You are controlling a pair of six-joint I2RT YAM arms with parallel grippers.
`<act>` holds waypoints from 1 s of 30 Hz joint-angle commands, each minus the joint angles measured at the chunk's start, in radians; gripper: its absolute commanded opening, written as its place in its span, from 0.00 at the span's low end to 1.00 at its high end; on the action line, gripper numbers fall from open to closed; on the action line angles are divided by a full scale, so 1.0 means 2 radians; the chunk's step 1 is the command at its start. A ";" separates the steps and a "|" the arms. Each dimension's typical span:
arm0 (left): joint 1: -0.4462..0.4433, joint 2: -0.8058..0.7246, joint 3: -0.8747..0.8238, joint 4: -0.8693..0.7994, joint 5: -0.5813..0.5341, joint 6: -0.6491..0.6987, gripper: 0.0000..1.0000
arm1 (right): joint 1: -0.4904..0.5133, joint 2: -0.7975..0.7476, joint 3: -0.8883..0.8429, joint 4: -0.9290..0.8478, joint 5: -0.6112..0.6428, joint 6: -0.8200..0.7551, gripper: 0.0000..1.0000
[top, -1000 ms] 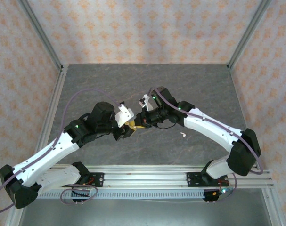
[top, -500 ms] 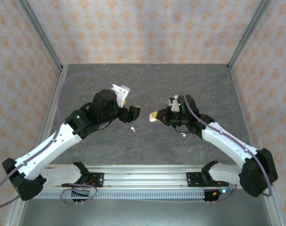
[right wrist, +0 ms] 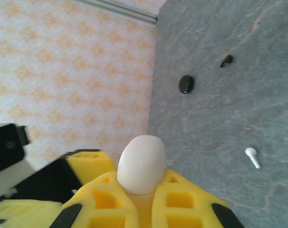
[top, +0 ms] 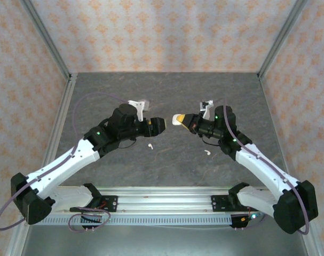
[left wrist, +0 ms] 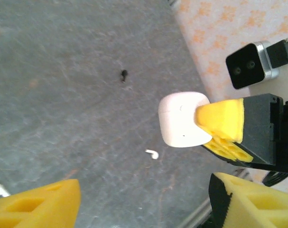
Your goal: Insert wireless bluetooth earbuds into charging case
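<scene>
In the top view the left arm (top: 71, 160) reaches from the lower left toward the middle of the grey table (top: 97, 96). The left gripper (top: 157, 125) sits just left of centre. In the left wrist view its yellow fingers (left wrist: 39, 206) stand spread at the bottom corners of the frame with nothing between them.

Just below and left of that gripper in the top view, a white earbud (top: 149, 144) lies on the table.

Right of centre, the right gripper (top: 181, 120) faces the left one across a small gap. It is pinching a white charging case (top: 176, 118), held clear of the table. The left wrist view shows the case (left wrist: 181, 118) in the middle right of the frame with yellow pads (left wrist: 222, 121) clamped on its right end. A white earbud (left wrist: 153, 153) lies below it and a black earbud (left wrist: 124, 74) above and to its left.

In the right wrist view the case (right wrist: 141, 161) stands rounded end up between the closed-in fingers (right wrist: 174, 197). On the table at upper right lie a black oval thing (right wrist: 186, 83) and a black earbud (right wrist: 226, 60), with a white earbud (right wrist: 252, 157) at right.

Further right in the top view, a second white earbud (top: 207, 152) lies just beside the right arm (top: 258, 165).
</scene>
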 commanded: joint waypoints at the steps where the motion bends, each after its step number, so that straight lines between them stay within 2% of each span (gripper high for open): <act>1: 0.016 0.006 -0.024 0.130 0.078 -0.082 0.65 | -0.001 0.007 -0.008 0.102 -0.033 0.039 0.00; 2: 0.020 0.010 -0.028 0.150 0.091 -0.095 0.62 | -0.001 0.010 -0.008 0.113 -0.037 0.046 0.00; 9: 0.046 0.012 -0.083 0.312 0.132 -0.189 0.58 | -0.002 0.040 -0.004 0.210 -0.066 0.117 0.00; 13: 0.047 0.015 -0.083 0.333 0.137 -0.197 0.54 | -0.002 0.045 -0.001 0.247 -0.079 0.148 0.00; 21: 0.047 0.039 -0.082 0.392 0.146 -0.227 0.46 | -0.002 0.032 0.003 0.250 -0.092 0.158 0.00; 30: 0.046 0.048 -0.074 0.402 0.154 -0.236 0.25 | -0.002 0.026 0.007 0.248 -0.099 0.163 0.00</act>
